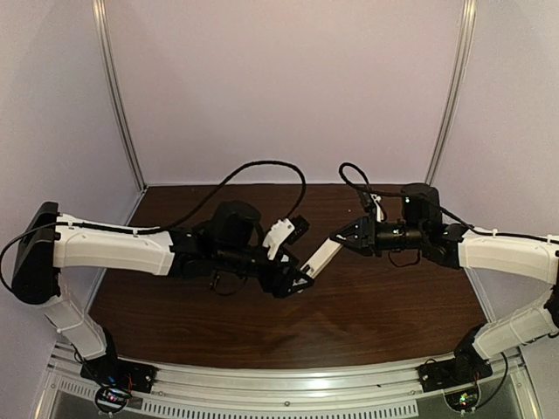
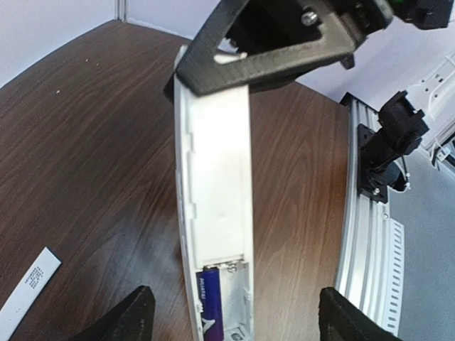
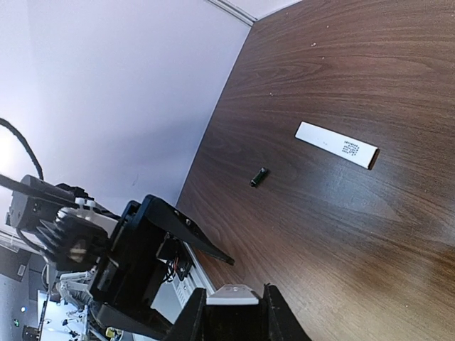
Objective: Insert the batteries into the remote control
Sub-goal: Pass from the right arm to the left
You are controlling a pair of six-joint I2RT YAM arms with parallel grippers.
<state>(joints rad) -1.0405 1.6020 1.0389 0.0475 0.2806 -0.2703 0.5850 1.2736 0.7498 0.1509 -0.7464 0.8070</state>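
Over the table's (image 1: 393, 305) centre, the right gripper (image 1: 342, 241) clamps the slim white plastic remote control (image 1: 323, 257); the left gripper (image 2: 234, 320) gapes. Tilting could spill its bluish-purple cylindrical battery (image 2: 211, 309).

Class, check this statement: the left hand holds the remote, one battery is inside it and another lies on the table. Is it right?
No. The right hand holds the remote, as the right wrist view shows; the left hand is open. One battery is inside it and another lies on the table.
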